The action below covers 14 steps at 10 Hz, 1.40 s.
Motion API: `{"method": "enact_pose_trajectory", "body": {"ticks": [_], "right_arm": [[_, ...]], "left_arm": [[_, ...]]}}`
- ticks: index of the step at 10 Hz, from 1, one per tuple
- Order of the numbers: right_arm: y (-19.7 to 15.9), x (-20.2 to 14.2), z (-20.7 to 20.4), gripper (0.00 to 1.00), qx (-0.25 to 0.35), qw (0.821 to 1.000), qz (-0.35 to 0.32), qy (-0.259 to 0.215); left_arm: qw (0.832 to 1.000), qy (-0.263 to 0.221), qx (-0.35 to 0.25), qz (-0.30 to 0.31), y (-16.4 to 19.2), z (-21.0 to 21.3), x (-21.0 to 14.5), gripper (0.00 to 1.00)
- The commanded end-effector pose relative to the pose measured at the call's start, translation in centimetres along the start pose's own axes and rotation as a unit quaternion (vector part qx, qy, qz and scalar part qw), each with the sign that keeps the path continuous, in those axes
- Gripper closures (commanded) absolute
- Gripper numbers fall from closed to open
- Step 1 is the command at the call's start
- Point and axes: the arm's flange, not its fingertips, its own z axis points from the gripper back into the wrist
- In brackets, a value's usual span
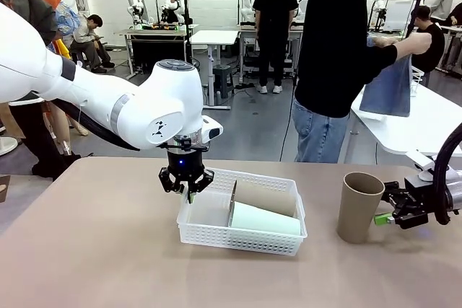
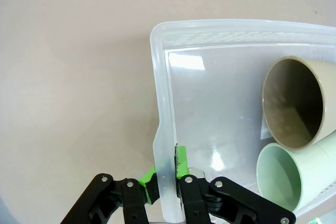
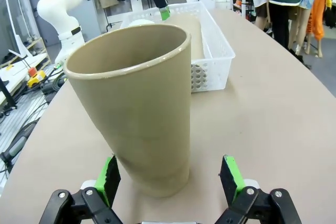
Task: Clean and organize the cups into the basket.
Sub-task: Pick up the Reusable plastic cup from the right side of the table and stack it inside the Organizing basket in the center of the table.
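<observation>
The white mesh basket (image 1: 242,242) sits mid-table, and my left gripper (image 1: 189,191) is shut on its left wall. In the left wrist view the green pads (image 2: 180,162) pinch that thin white rim (image 2: 160,108). A pale mint green cup (image 1: 263,219) and a tan cup (image 1: 263,196) lie side by side inside, mouths toward the gripper (image 2: 167,184). Their rims are the tan (image 2: 294,103) and the mint (image 2: 281,177). Another tan brown cup (image 1: 359,207) stands upright to the right. My right gripper (image 1: 384,218) is open beside its base (image 3: 169,178), its fingers not yet around the cup (image 3: 142,103).
A person (image 1: 339,48) stands at the far side holding a blue cloth (image 1: 390,90) over a white side table (image 1: 433,124). The basket (image 3: 212,51) lies beyond the upright cup in the right wrist view. Bare brown tabletop (image 1: 94,250) spreads at the front and left.
</observation>
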Motion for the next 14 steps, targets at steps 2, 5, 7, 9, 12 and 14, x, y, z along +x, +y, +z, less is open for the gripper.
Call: {"method": "enact_pose_trajectory", "body": {"ticks": [2,5,7,9,12,14], "right_arm": [[-0.1,0.4,-1.5,0.00,0.005,1.000,-0.002,-0.012],[0.1,0.8,-2.4,0.00,0.017,1.000,0.000,-0.009],[0.2,0.8,-2.7,0.00,0.021,1.000,-0.002,-0.007],[0.3,0.9,-3.0,0.00,0.034,0.999,-0.009,-0.006],[0.4,0.8,-4.1,0.00,0.056,0.998,-0.016,-0.003],[0.3,1.0,-5.2,0.00,0.060,0.998,-0.007,-0.002]], "left_arm": [[1.000,0.000,0.001,-0.001,-0.1,0.1,0.0,1.00],[1.000,0.000,0.001,-0.001,-0.1,0.1,0.0,1.00],[1.000,0.000,0.001,-0.001,-0.1,0.1,0.0,1.00],[1.000,0.000,0.001,-0.001,-0.1,0.1,0.0,1.00],[1.000,0.000,0.001,-0.001,-0.1,0.1,0.0,1.00],[1.000,0.000,0.001,-0.001,-0.1,0.1,0.0,1.00]]}}
